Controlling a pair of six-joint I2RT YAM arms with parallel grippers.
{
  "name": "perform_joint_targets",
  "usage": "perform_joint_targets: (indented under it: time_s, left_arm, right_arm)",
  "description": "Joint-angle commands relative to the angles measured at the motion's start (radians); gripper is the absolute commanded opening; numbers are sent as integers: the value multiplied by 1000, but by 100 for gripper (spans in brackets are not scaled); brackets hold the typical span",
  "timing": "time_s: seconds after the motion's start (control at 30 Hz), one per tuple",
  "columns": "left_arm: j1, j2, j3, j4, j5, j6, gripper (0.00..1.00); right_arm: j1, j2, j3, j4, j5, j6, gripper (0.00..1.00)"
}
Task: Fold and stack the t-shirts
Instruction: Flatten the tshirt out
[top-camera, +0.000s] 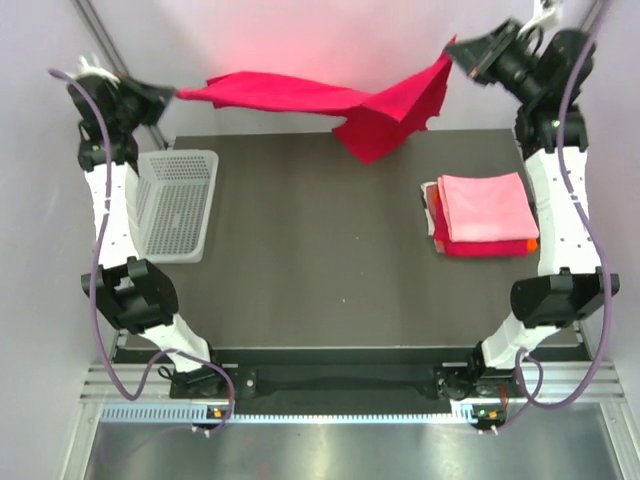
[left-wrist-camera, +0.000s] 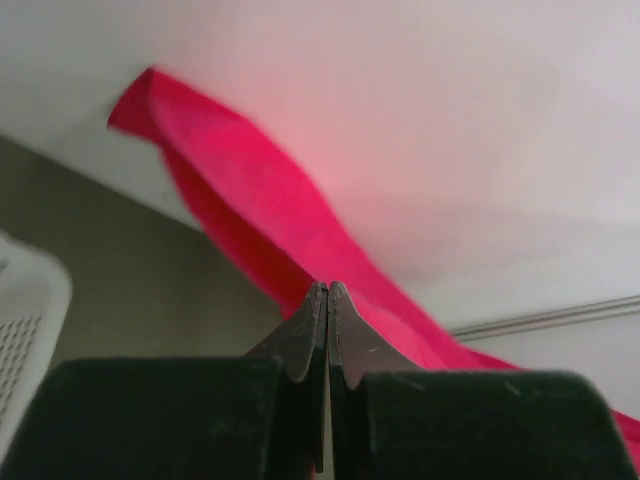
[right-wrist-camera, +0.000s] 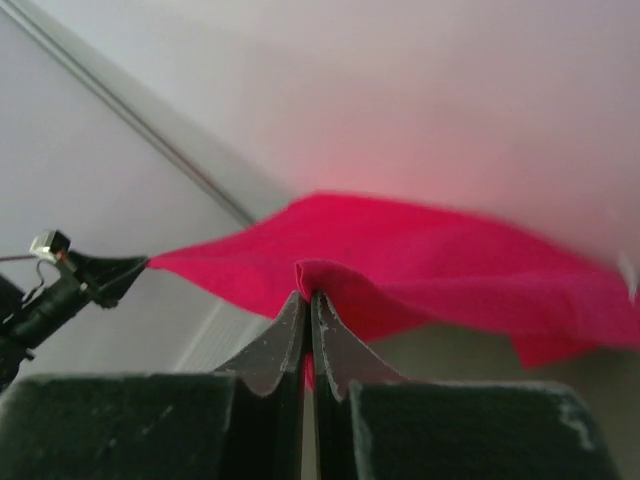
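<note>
Nearest us, the two arm bases (top-camera: 200, 378) sit on a metal rail (top-camera: 330, 412) at the table's front edge. Beyond them we see the dark matte table (top-camera: 320, 280), with a white perforated basket (top-camera: 178, 203) at its left side. Well apart from it, at the right side, lies a stack of folded t-shirts (top-camera: 485, 215): light pink on top, red beneath, an orange edge peeking out. Farther back, above the table's far edge, we find the crimson t-shirt (top-camera: 330, 100) hanging in the air, stretched between both arms. The left gripper (left-wrist-camera: 327, 300) is clamped on one end of it and the right gripper (right-wrist-camera: 308, 305) on the other, jaws pressed tight on cloth. Behind everything stands a pale, plain wall (top-camera: 320, 30), glowing faintly pink above the shirt.
</note>
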Motion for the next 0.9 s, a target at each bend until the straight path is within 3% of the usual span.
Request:
perform_joint_targets:
  time_s: [0.0,0.13,0.4,0.67,0.87]
  left_arm:
    - [1,-109,-220,121,42,57,0]
    - [2,-257,-571,141,3,115,0]
    - [5,-544,-1001,115,-30,148,0]
    - [16,-778,-1187,-184,-229,296,0]
    - [25,-999,-1284,-281,-293,222,0]
  right_arm:
    - [6,-144,-291,188,-114,18,0]
    - [15,-361,-602,227,-128,-12,0]
    - [34,-745,-1050,-33,-18,-103,0]
    - [41,-1032,-1371,-270,50,-164,0]
    - [46,-1203,-1446,-432,96,-193,0]
